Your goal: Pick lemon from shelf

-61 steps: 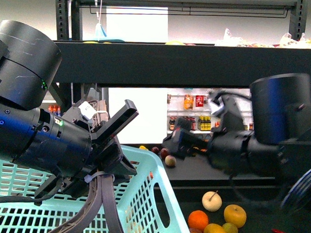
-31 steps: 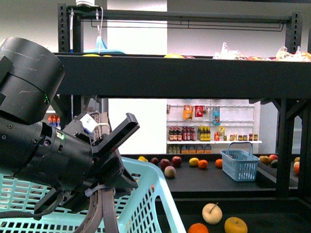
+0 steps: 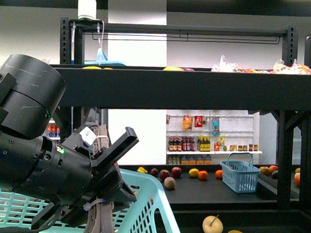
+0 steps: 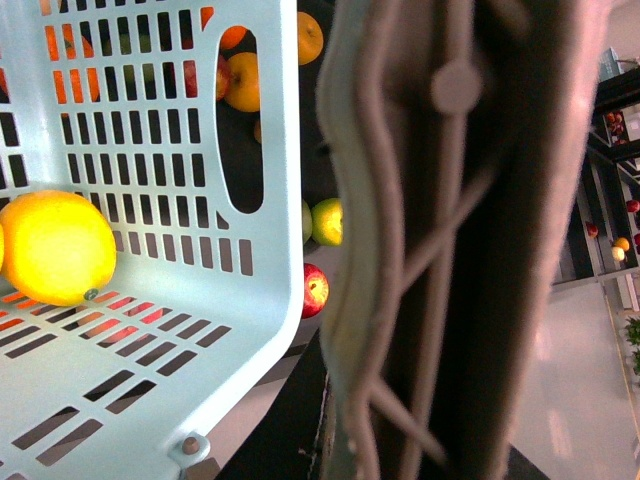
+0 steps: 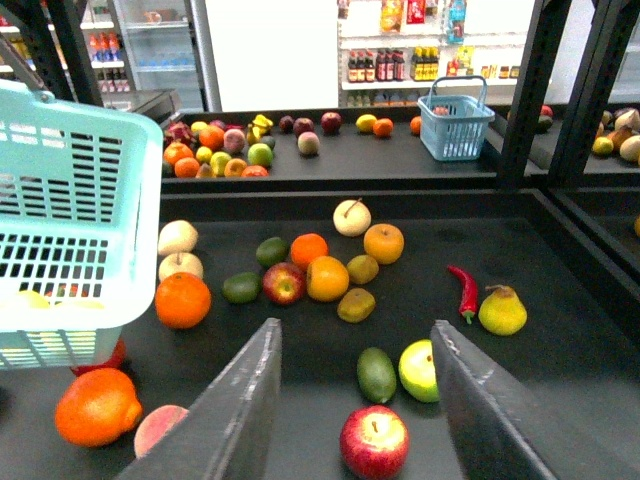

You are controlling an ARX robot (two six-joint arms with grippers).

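Lemon [image 4: 55,247], glossy and rounded, lies in slatted plastic basket [image 4: 150,150]; right fingers [image 5: 235,410] gape empty (left fingers [image 3: 117,145] clamp its handle [image 4: 440,250]).

Front view faces shelf [image 3: 198,90], wrist views angled down, basket [image 3: 140,219] shared

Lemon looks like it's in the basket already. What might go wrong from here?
1. The lemon lies loose on the teal basket floor; the basket hangs by its handle from the left hand, so a swing may roll it about.
2. The right hand is open above a red apple on the shelf; lowering could send it rolling.
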